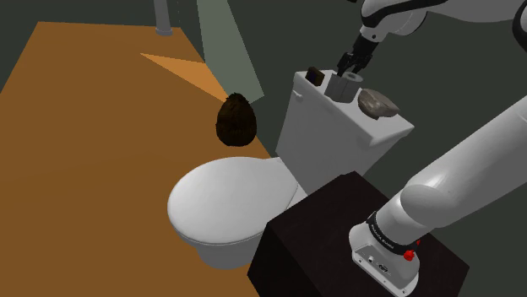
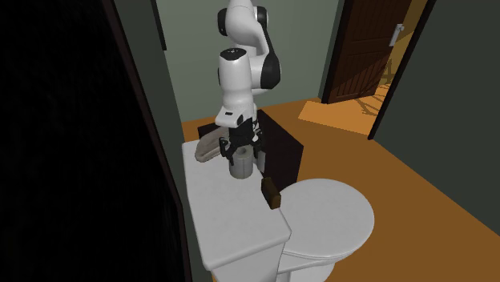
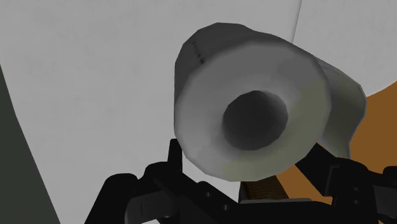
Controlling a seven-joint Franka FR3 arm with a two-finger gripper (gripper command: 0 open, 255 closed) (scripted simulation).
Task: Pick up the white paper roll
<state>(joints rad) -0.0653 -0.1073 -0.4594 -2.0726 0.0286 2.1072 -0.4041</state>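
Paper roll (image 1: pixel 344 87), drawn pale grey, stands upright on the toilet's tank lid (image 1: pixel 321 105), between a small brown block (image 1: pixel 316 76) and a rock-like lump (image 1: pixel 377 103). I have the gripper (image 1: pixel 350 74) straight above it. In the wrist view I look down the roll's hollow core, and the fingers (image 3: pixel 173 153) stand about a roll's width apart, one on each side of its upper part. As far as I can judge they are pressed against it, so I count it as grasped, though the roll appears to rest on the lid. To do the lift well, I would confirm that the squeeze is firm and even on both sides, since the soft, round wall could slip or tilt. Then I would rise straight up, slowly, keeping the wrist vertical. That should keep the roll clear of the block and the lump, both close beside it.
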